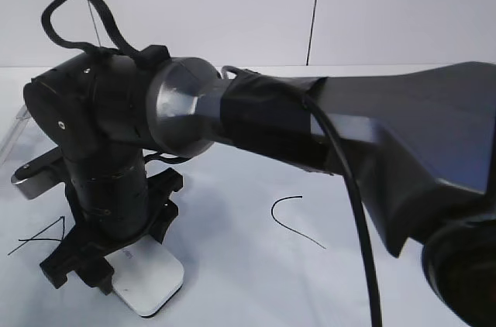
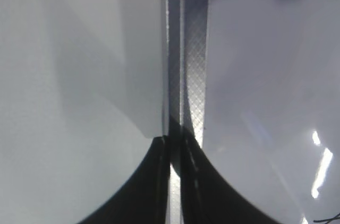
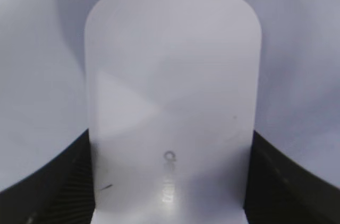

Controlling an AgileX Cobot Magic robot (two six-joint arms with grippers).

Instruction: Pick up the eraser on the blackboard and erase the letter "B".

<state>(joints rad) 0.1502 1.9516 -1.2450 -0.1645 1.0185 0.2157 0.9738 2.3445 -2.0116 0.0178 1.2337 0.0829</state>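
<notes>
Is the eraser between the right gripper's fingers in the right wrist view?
Yes. The eraser fills the gap between the right gripper's two dark fingers, which flank its lower sides.

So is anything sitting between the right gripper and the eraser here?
Nothing visible. In the right wrist view the eraser lies between the two fingers of the right gripper, one on each long side. The exterior view shows the same gripper down over the eraser on the blackboard. Whether the fingers already touch it is unclear.

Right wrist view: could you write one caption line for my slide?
Right pincer straddles the white eraser lying on the blackboard.
</notes>
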